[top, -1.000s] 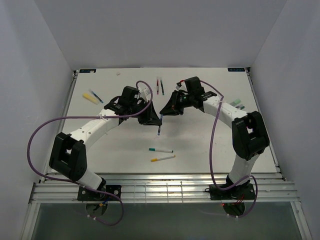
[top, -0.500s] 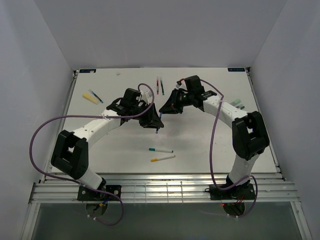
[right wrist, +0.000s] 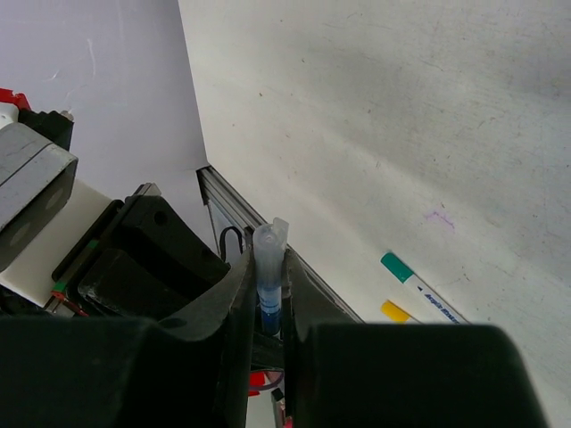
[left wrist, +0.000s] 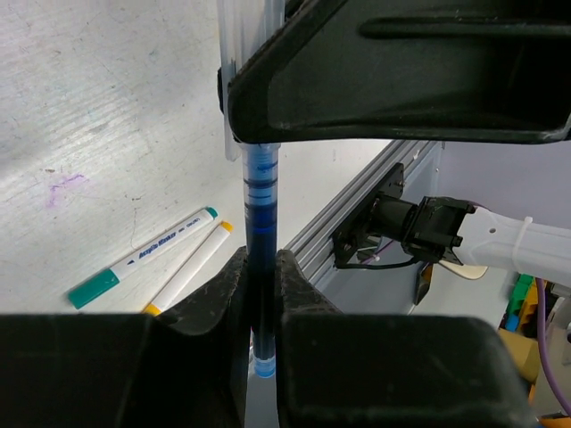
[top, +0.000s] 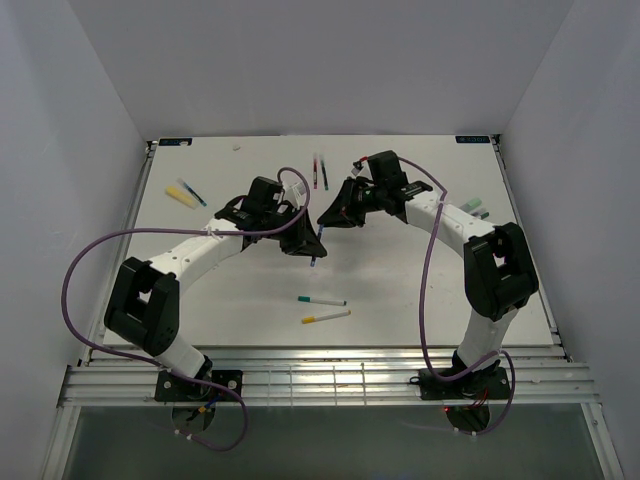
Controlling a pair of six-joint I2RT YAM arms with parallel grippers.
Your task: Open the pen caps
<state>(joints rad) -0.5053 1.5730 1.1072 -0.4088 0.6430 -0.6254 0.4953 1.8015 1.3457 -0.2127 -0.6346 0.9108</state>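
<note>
A slim blue pen (top: pixel 315 250) hangs tilted above the table between my two grippers. My left gripper (top: pixel 304 243) is shut on its dark blue barrel (left wrist: pixel 260 196), and the lower tip pokes out below the jaws. My right gripper (top: pixel 328 215) is shut on the clear pen cap (right wrist: pixel 270 245) at the pen's upper end. In the left wrist view my left gripper (left wrist: pixel 260 276) squeezes the barrel from both sides. In the right wrist view my right gripper (right wrist: pixel 270 272) clamps the cap, with blue showing through it.
A white pen with a green cap (top: pixel 320 300) and one with a yellow cap (top: pixel 327 316) lie in front of the grippers. Two dark pens (top: pixel 320 173) lie at the back. A yellow highlighter (top: pixel 180 196) lies at the far left, pale-green ones (top: pixel 472 206) by the right arm.
My left gripper has come down slightly. The blue pen's lower tip has shifted slightly with it. The right arm has barely moved.
</note>
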